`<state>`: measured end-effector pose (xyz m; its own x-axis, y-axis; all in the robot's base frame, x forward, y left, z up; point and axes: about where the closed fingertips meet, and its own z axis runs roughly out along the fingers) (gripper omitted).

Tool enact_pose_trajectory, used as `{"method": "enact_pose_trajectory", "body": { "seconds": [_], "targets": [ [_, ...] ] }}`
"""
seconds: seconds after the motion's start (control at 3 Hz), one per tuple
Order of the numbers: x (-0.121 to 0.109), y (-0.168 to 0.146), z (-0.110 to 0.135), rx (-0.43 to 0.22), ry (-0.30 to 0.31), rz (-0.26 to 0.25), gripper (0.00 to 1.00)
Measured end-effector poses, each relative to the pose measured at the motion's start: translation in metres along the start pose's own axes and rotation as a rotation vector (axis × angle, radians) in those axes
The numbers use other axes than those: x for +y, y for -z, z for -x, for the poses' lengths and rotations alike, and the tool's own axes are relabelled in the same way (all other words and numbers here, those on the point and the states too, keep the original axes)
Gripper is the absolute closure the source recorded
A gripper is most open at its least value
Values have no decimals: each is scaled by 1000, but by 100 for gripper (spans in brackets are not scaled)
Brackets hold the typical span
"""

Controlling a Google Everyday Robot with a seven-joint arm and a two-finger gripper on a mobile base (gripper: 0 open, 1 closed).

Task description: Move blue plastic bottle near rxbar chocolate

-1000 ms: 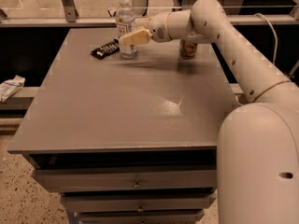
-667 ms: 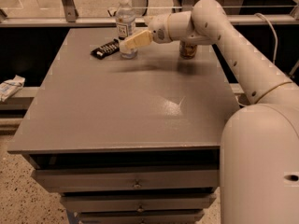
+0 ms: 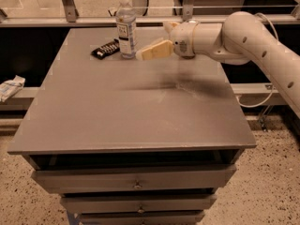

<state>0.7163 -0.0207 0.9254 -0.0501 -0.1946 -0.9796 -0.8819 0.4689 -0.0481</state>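
Note:
The blue plastic bottle (image 3: 125,28), clear with a white cap and a white-and-blue label, stands upright at the back of the grey table (image 3: 131,111). The rxbar chocolate (image 3: 105,49), a flat black bar, lies just left of the bottle's base, almost touching it. My gripper (image 3: 151,47) is just right of the bottle, low over the table, open and empty, with its cream front finger (image 3: 154,50) pointing at the bottle's base. It does not touch the bottle.
My white arm (image 3: 243,34) reaches in from the right over the table's back right corner and hides what stands behind it. A crumpled wrapper (image 3: 10,87) lies on a ledge left of the table. Drawers (image 3: 136,179) are below the front edge.
My gripper has drawn back to the right, away from the bottle, at about the same height. The bottle stays standing beside the rxbar. The arm now covers the gold-brown can.

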Motion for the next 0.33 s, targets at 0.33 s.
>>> {"method": "enact_pose_trajectory", "body": {
  "seconds": [0.33],
  "targets": [
    [0, -9, 4, -3, 4, 10, 0]
  ]
}}
